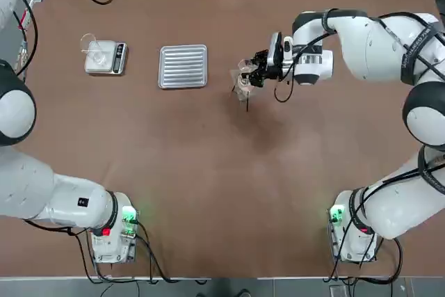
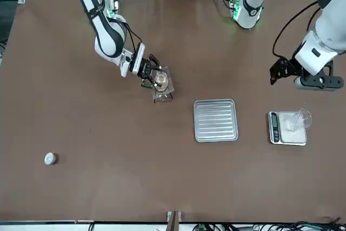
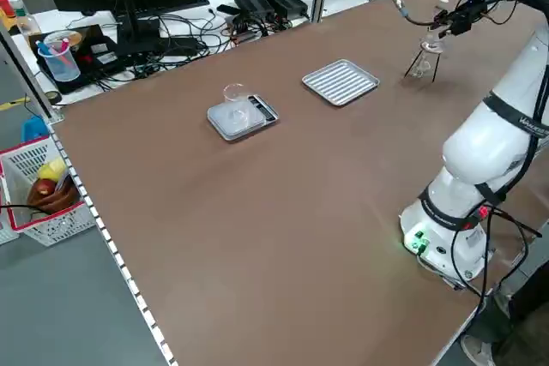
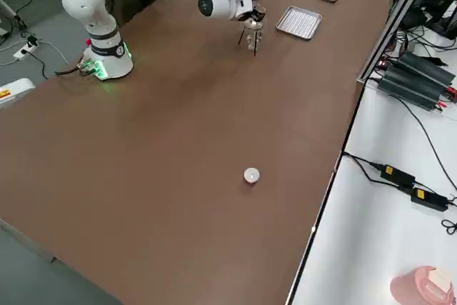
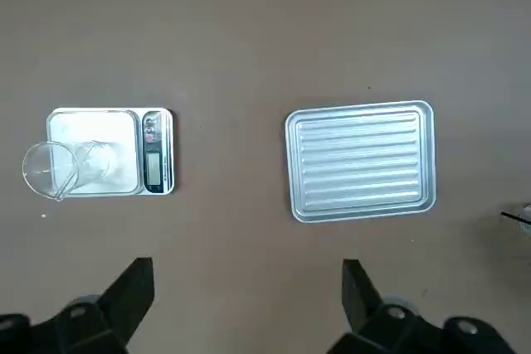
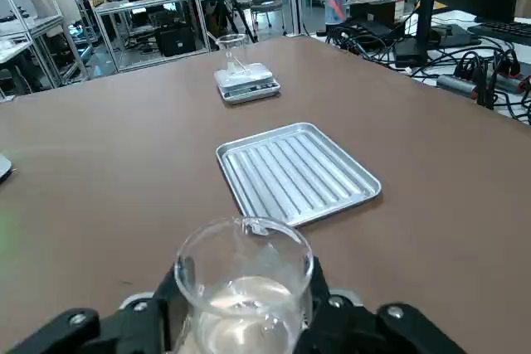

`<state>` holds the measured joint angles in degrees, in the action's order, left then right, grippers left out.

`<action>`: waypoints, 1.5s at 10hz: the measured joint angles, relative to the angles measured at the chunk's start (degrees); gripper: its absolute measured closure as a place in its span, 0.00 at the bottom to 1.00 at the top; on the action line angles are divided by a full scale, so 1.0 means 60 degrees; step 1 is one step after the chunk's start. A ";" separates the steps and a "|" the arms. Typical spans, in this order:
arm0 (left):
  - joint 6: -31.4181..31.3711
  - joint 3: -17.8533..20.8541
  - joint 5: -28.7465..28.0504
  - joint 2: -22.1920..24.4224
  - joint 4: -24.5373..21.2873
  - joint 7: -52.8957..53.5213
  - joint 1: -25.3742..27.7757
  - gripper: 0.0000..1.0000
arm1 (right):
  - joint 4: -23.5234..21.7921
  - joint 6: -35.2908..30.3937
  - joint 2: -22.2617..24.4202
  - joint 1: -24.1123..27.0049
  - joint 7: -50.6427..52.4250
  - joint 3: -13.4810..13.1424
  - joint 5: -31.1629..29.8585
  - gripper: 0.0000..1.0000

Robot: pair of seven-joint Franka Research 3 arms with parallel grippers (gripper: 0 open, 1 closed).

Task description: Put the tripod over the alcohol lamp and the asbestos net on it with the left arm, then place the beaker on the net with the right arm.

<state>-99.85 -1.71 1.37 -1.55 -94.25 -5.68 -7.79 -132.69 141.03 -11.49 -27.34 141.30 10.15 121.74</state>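
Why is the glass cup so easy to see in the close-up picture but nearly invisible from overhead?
Right wrist view: the beaker fills the foreground between the right gripper, its rim catching room light. Top view: the clear glass is small against the brown table, and the dark gripper beside it hides its outline. Front view: only a pale glint marks it.

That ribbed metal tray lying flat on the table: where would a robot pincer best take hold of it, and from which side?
Probably at the raised rim of the ribbed metal tray, from above, one finger inside the rim and one outside. It lies flat on the table, so nothing else sticks up to pinch. The near edge, facing the open left pincer, is unobstructed.
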 joint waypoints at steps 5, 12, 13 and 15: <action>0.0000 0.0057 -0.0001 -0.0004 0.0027 0.0023 0.0074 0.00 | 0.0014 0.0013 -0.0002 0.0000 0.0000 -0.0021 0.0032 0.13; 0.0528 0.0076 -0.0007 -0.0016 0.0343 0.0346 0.0099 0.00 | -0.0003 0.0069 -0.0050 0.0035 0.0001 -0.0060 0.0088 0.01; 0.0550 0.0080 -0.0008 -0.0016 0.0362 0.0396 0.0171 0.00 | -0.0022 0.0079 -0.0061 0.0043 0.0001 -0.0062 0.0089 0.01; 0.0557 0.0085 -0.0009 -0.0016 0.0385 0.0538 0.0278 0.00 | -0.0123 0.0092 -0.0066 0.0052 0.0001 -0.0062 0.0089 0.01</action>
<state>-96.50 -1.20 1.31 -1.65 -91.94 -2.45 -6.12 -133.43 141.58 -11.88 -27.03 141.30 9.78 122.27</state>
